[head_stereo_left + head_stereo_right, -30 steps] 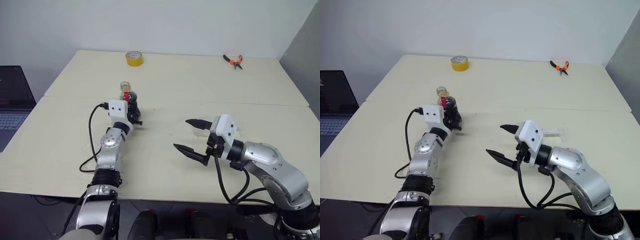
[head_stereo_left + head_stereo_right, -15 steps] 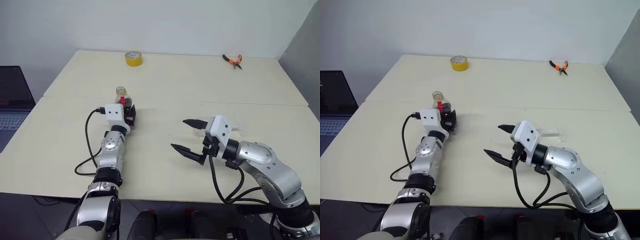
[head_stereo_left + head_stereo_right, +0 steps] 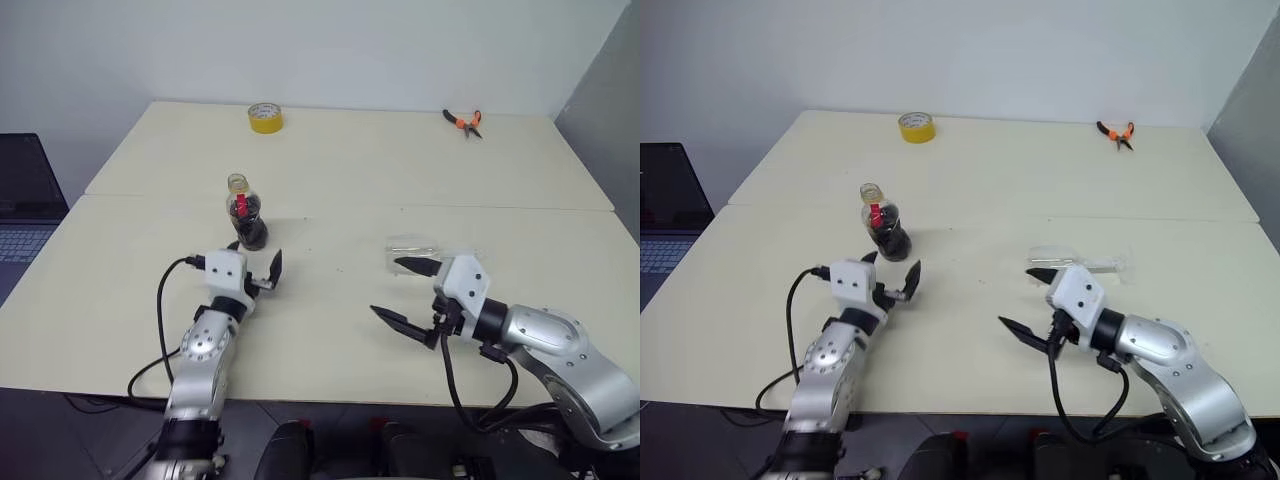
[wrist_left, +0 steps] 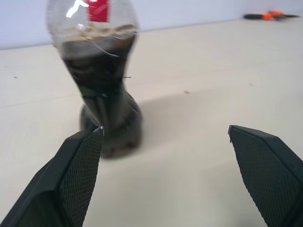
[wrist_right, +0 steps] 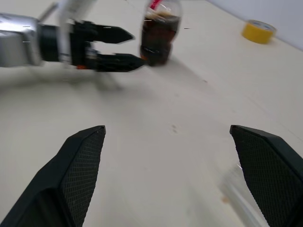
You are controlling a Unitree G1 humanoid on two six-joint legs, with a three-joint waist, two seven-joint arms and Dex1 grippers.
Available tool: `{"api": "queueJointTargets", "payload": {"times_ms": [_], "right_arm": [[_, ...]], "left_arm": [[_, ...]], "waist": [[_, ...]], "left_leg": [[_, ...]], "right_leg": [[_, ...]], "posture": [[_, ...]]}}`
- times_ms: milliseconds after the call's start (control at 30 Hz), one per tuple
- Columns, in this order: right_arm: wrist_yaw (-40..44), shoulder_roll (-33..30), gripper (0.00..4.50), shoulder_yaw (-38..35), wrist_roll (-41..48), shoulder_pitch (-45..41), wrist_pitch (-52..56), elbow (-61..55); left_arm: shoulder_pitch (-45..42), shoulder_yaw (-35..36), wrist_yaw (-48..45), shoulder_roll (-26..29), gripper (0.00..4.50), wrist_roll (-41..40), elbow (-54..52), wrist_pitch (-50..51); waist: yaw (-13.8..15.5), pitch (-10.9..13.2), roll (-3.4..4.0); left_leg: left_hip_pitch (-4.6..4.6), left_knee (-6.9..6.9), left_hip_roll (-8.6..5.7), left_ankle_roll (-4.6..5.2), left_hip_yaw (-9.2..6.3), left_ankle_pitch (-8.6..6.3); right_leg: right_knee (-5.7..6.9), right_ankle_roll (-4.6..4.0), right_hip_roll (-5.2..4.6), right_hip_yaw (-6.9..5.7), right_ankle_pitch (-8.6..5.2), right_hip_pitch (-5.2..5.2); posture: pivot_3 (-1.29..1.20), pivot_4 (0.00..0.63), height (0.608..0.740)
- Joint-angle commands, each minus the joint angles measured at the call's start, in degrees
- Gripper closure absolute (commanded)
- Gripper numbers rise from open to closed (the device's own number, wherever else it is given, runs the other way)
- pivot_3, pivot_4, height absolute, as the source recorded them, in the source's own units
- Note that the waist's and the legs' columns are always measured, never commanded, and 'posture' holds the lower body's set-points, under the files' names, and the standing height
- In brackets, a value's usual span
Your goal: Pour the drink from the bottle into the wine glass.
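**Bottle stands alone while both grippers wait wide**

Bottle (image 3: 246, 221) first: we see it standing upright on the pale bench (image 3: 330, 180), with no cap on its neck. Dark drink (image 4: 104, 80) fills the lower part, and a red label sits near the top. Our left gripper (image 3: 257, 268) is just in front of the bottle, close to it but not touching. Its two black fingers are spread far apart and hold nothing.

Our right gripper (image 3: 406, 293) hangs over the bench on the other side, well apart from the bottle. Its fingers are spread wide too, and nothing is between them. Just behind it lies the wine glass (image 3: 418, 247). We think it is on its side, but it is clear and hard to make out.

Far back on the bench we see a yellow tape roll (image 3: 265, 117) and a pair of orange pliers (image 3: 464, 121). A laptop (image 3: 22, 205) sits off to the left.
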Motion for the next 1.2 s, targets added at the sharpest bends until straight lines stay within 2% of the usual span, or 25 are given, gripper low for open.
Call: {"api": "queueJointTargets", "payload": {"times_ms": [33,100,167,233,433,600,867,1133,1200], "right_arm": [[-3.2,-0.3,0.00,-3.2,-4.9,1.3,-3.9,-0.4],[-5.4,-1.2,0.00,-3.1,-10.1,1.9,-5.7,1.9],[-10.2,-4.4,0.00,-0.9,-21.4,1.4,-6.8,6.7],[-12.1,-5.7,0.00,0.9,-27.1,0.6,-6.8,8.8],[-14.0,-7.5,0.00,5.9,-40.6,-4.3,-8.3,14.9],[-16.3,-8.3,0.00,9.0,-50.5,-8.2,-12.3,21.4],[-18.1,-4.4,0.00,12.3,-58.7,-10.7,-15.6,27.8],[-21.2,-2.3,0.00,12.0,-61.7,-13.7,-18.1,36.7],[-21.8,-1.6,0.37,12.2,-62.0,-14.4,-18.6,38.2]], "left_arm": [[2.7,-3.3,-4.4,1.8,0.04,-0.8,-7.4,2.6],[2.4,-5.7,-8.7,3.0,0.04,-2.1,-9.3,3.0],[-1.4,-8.3,-14.4,4.1,0.04,-4.7,-10.1,4.5],[-4.7,-9.2,-17.6,5.0,0.04,-6.0,-9.6,5.6],[-10.7,-10.6,-25.5,8.4,0.04,-9.3,-8.4,9.5],[-14.1,-11.6,-29.0,8.5,0.04,-10.3,-7.0,10.5],[-15.2,-11.7,-29.7,7.3,0.04,-9.9,-5.8,10.6],[-16.0,-11.8,-29.8,6.4,0.04,-9.7,-4.7,10.2],[-16.2,-11.8,-29.8,6.1,0.00,-9.6,-4.5,10.2]], "waist": [[0.0,0.0,0.01],[0.0,0.0,0.01],[0.3,0.0,0.01],[0.5,0.0,0.01],[-0.9,-0.1,0.17],[-0.9,-0.1,0.17],[-0.9,-0.1,0.17],[-0.9,-0.1,0.17],[-0.9,-0.1,0.17]], "left_leg": [[0.03,-0.02,0.00,0.00,0.00,0.00],[0.05,-0.02,0.00,0.01,-0.01,0.00],[0.04,-0.01,-0.01,0.01,-0.01,0.00],[0.02,0.04,-0.09,0.00,0.01,0.00],[0.04,-0.10,0.06,-0.17,0.15,0.10],[0.04,-0.04,0.02,-0.04,0.13,0.03],[0.01,-0.03,0.02,-0.10,0.13,0.06],[0.02,-0.01,0.02,-0.08,0.14,0.05],[0.01,-0.01,0.02,-0.09,0.14,0.05]], "right_leg": [[0.01,0.00,0.01,-0.02,0.00,0.01],[0.03,0.00,0.03,-0.03,0.00,0.02],[0.02,0.00,0.04,-0.03,0.00,0.03],[0.01,0.01,0.00,-0.01,0.00,0.03],[0.00,-0.04,0.15,0.18,-0.03,-0.09],[0.00,-0.03,0.13,0.16,-0.02,-0.07],[-0.01,-0.04,0.12,0.17,-0.02,-0.08],[0.04,-0.04,0.11,0.18,-0.02,-0.08],[0.05,-0.04,0.11,0.17,-0.02,-0.09]], "posture": [[0.00,0.150,0.740],[0.00,0.150,0.740],[0.00,0.150,0.740],[0.00,0.150,0.740],[0.00,0.150,0.740],[0.00,0.150,0.740],[0.00,0.150,0.740],[0.00,0.150,0.740],[0.00,0.150,0.740]]}}
